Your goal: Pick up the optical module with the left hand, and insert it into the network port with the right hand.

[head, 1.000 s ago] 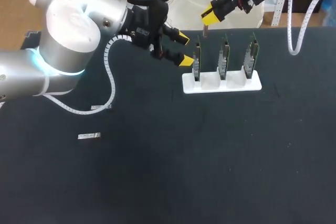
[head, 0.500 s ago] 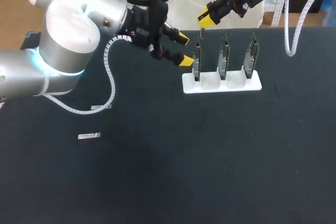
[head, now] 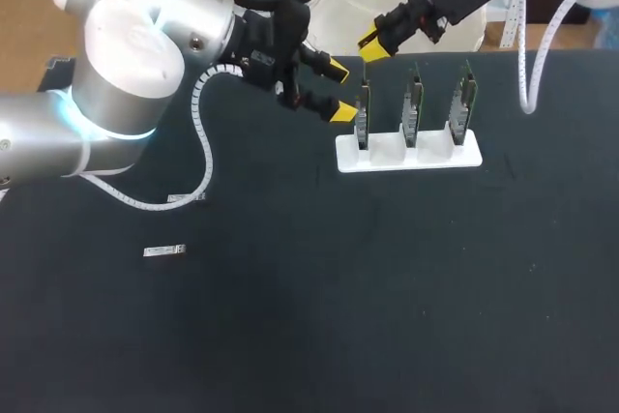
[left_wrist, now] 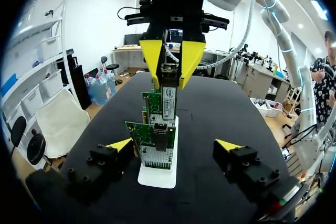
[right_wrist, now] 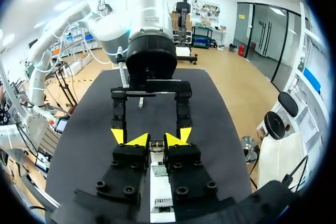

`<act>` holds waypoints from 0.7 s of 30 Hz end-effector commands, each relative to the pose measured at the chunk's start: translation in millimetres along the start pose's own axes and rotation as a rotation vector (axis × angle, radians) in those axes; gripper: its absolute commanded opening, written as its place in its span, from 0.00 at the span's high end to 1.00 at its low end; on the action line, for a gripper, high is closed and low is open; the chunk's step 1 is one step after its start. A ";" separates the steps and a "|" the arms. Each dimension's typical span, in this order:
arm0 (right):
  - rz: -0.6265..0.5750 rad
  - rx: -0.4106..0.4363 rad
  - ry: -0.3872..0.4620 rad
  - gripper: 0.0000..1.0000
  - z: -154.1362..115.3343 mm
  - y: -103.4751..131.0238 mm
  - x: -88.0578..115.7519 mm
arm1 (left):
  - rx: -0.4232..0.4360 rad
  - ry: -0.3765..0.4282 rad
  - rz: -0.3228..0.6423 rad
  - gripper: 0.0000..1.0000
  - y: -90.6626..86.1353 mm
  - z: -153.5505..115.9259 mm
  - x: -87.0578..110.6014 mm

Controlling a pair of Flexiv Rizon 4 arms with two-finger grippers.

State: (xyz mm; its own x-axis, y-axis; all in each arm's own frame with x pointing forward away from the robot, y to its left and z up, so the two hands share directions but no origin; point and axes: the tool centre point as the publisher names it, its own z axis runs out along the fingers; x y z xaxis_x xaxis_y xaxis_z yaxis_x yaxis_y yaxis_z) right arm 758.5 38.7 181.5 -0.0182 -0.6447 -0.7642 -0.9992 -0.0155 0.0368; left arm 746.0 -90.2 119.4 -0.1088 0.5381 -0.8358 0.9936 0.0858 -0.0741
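The right gripper [right_wrist: 156, 141], at the upper middle of the head view, has its yellow tips clamped on the module [left_wrist: 168, 92]. In the left wrist view the module hangs upright between those tips, over the row of boards [head: 363, 113]. Its lower end is above the port [left_wrist: 160, 136] of the nearest board and not seated in it; whether the two touch cannot be told. The three green boards stand on edge in a white stand [head: 406, 157] at the upper right of centre on the black table [head: 338, 297]. The right arm enters from the upper right corner of the head view, and its gripper sits above and behind the leftmost board. The left arm enters from the left, and the left gripper [head: 337, 91] is level with the stand's left end. Its fingers are spread apart and hold nothing, with the lower yellow tip just beside the leftmost board. From its own wrist camera, the stand and boards lie straight ahead, in line with the gap between its fingers. A small silver piece [head: 164, 251] lies flat on the table at the left of the head view, well apart from the stand and both grippers.
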 end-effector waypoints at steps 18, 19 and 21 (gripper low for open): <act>-0.024 -0.044 0.044 1.00 8.5 -13.8 8.7 | 0.004 0.004 -0.001 0.00 1.7 0.4 -0.8; -0.024 -0.046 0.046 1.00 8.6 -13.8 9.1 | 0.004 0.004 -0.001 0.00 1.7 0.4 -0.8; -0.024 -0.049 0.047 1.00 8.7 -13.8 9.5 | 0.004 0.004 -0.001 0.00 1.7 0.4 -0.8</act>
State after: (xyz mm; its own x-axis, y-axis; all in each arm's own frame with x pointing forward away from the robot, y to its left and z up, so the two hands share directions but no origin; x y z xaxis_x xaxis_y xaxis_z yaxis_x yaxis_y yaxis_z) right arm 767.3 38.7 168.3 0.0086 -0.6785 -0.7345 -0.9971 -0.0616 0.0452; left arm 746.0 -90.0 119.2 -0.1086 0.5376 -0.8362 0.9936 0.0856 -0.0740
